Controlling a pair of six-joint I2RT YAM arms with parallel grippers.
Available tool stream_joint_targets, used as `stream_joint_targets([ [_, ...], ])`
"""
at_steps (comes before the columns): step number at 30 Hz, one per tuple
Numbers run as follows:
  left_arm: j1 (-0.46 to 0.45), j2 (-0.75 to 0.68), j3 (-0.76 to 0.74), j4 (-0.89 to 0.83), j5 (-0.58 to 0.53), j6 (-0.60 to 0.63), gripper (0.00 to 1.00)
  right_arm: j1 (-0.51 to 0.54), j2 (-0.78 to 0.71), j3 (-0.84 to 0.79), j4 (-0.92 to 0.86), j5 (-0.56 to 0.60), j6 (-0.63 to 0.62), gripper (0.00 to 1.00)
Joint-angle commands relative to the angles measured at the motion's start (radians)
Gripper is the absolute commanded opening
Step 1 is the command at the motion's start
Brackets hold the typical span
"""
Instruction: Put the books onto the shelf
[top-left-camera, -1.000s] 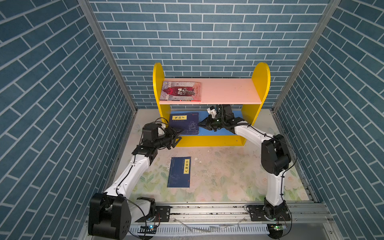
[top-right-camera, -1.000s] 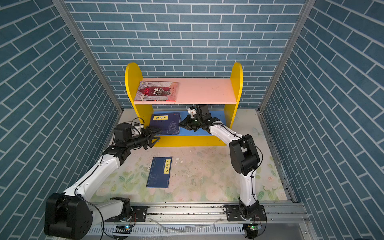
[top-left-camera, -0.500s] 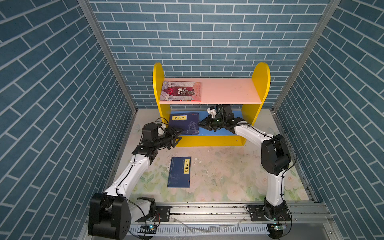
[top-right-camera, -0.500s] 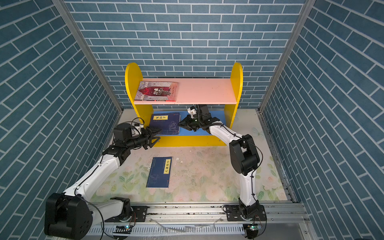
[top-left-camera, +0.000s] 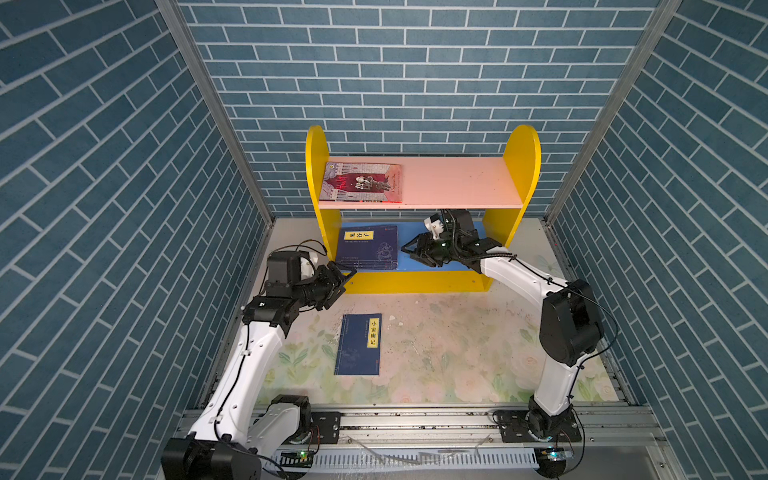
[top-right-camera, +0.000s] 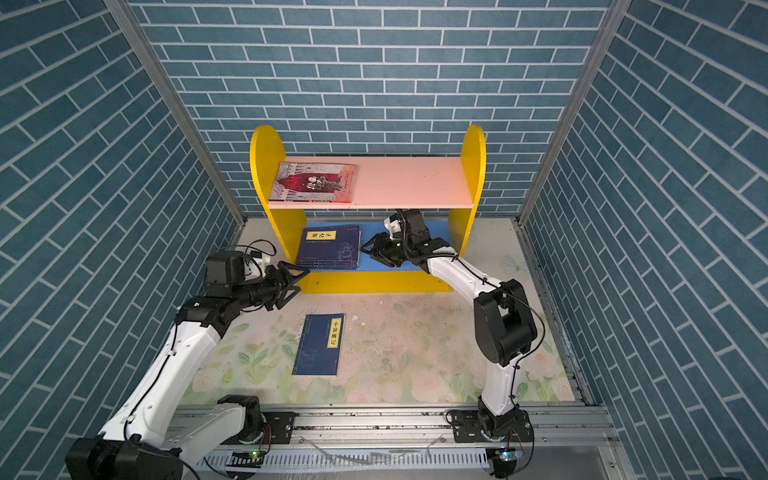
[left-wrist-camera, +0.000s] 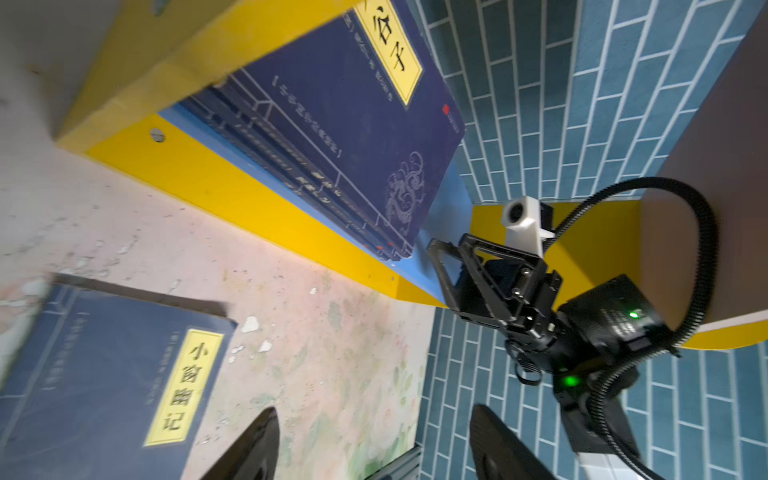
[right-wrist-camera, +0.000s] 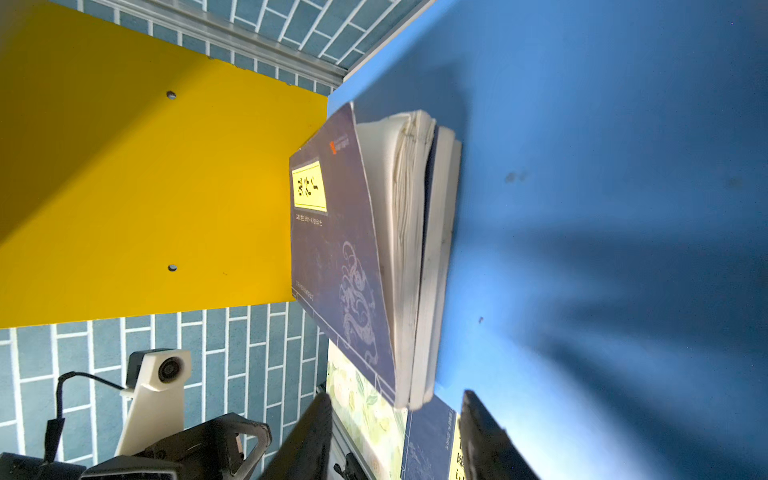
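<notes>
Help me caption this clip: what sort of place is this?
Probably a staged robot test cell, not a real room: blue brick-patterned wall panels in aluminium framing, two white robot arms mounted on a metal rail, and a yellow, pink and blue wooden shelf on a floral mat.

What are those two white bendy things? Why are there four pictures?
They are two robot arms, each ending in a pincer called a gripper. Two pictures look down from above, side by side like two eyes. The other two come from cameras on the arms' wrists. A wooden shelf with yellow sides stands at the back. A red-grey picture book lies on its pink upper board; a stack of dark navy books with yellow labels lies on its blue lower board. One more navy book lies on the flowery table. The left gripper and the right gripper are open, holding nothing.
</notes>
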Motion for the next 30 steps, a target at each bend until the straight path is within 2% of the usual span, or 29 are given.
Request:
stream_joint_targets([
  [1, 0.026, -0.007, 0.019, -0.269, -0.042, 0.185, 0.75, -0.004, -0.122, -0.048, 0.001, 0.063, -0.051, 0.51],
  [7, 0.075, -0.006, -0.017, -0.434, -0.142, 0.335, 0.78, 0.000, -0.333, -0.218, -0.070, 0.114, -0.072, 0.51],
  [11, 0.089, 0.015, -0.049, -0.460, -0.169, 0.416, 0.79, 0.028, -0.474, -0.307, -0.178, 0.145, -0.097, 0.50],
  [16, 0.092, 0.043, -0.134, -0.436, -0.184, 0.472, 0.81, 0.164, -0.575, -0.407, -0.302, 0.201, -0.104, 0.49],
  [19, 0.092, 0.066, -0.175, -0.412, -0.192, 0.503, 0.82, 0.258, -0.586, -0.465, -0.300, 0.250, -0.079, 0.49],
  [24, 0.089, 0.130, -0.206, -0.350, -0.170, 0.498, 0.83, 0.349, -0.527, -0.576, -0.111, 0.246, 0.017, 0.50],
  [30, 0.083, 0.223, -0.203, -0.340, -0.222, 0.529, 0.83, 0.413, -0.348, -0.529, -0.011, 0.249, 0.062, 0.51],
])
